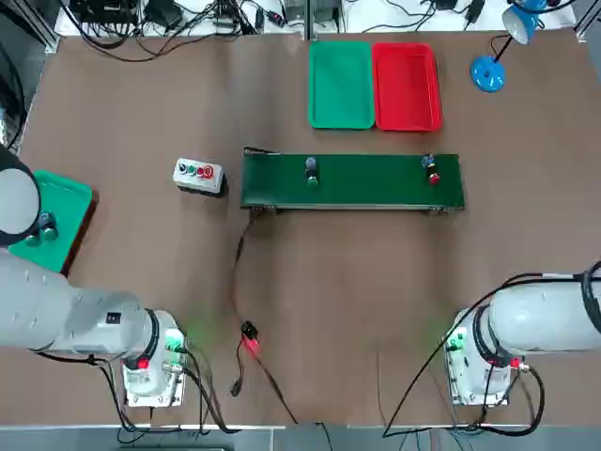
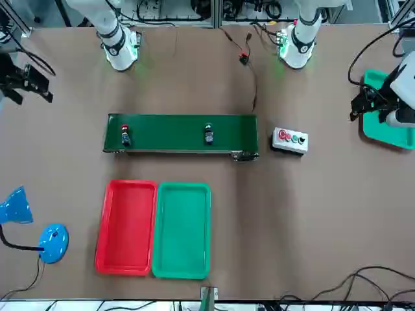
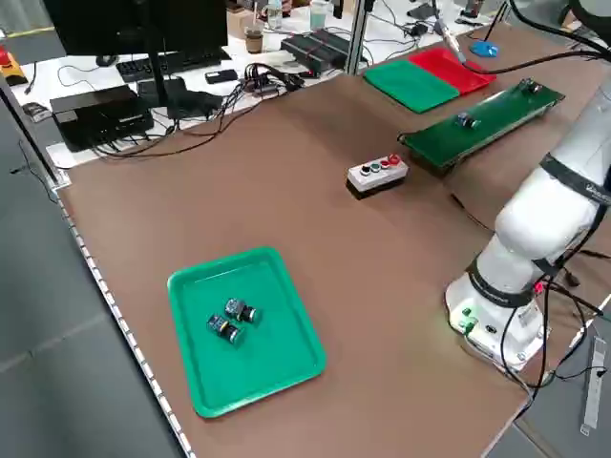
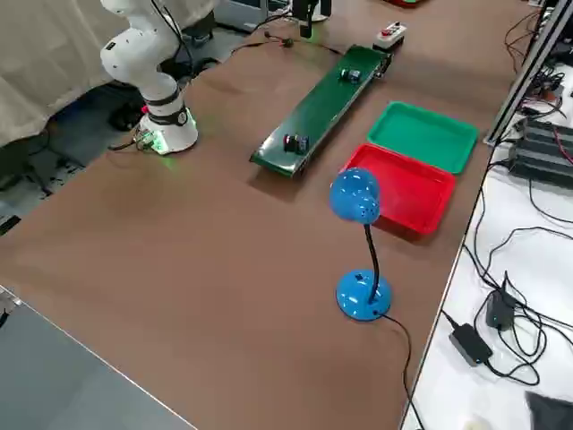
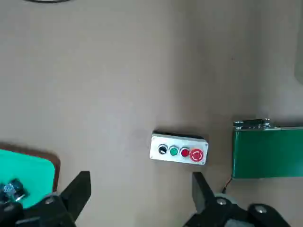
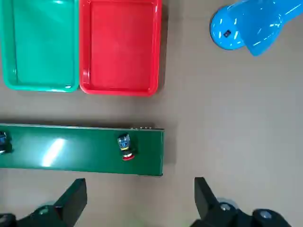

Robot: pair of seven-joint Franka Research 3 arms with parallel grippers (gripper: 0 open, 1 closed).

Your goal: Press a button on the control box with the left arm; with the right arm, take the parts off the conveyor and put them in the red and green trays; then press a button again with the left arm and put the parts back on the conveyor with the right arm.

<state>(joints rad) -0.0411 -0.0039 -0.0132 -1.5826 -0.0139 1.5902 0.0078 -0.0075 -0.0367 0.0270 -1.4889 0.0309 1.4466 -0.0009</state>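
Near conveyor [image 1: 376, 193], right gripper [image 6: 141, 178] open, downturned; near parts tray [image 3: 215, 377], left gripper [image 5: 141, 173] likewise.

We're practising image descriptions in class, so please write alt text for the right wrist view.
A dark green conveyor carries two push-button parts, one red-capped, the other partly cut off by the picture's edge; beyond it lie an empty green tray and red tray, with a blue lamp nearby.

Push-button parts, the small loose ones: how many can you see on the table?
4. One with a red cap and another are on the conveyor; two lie in the separate green tray.
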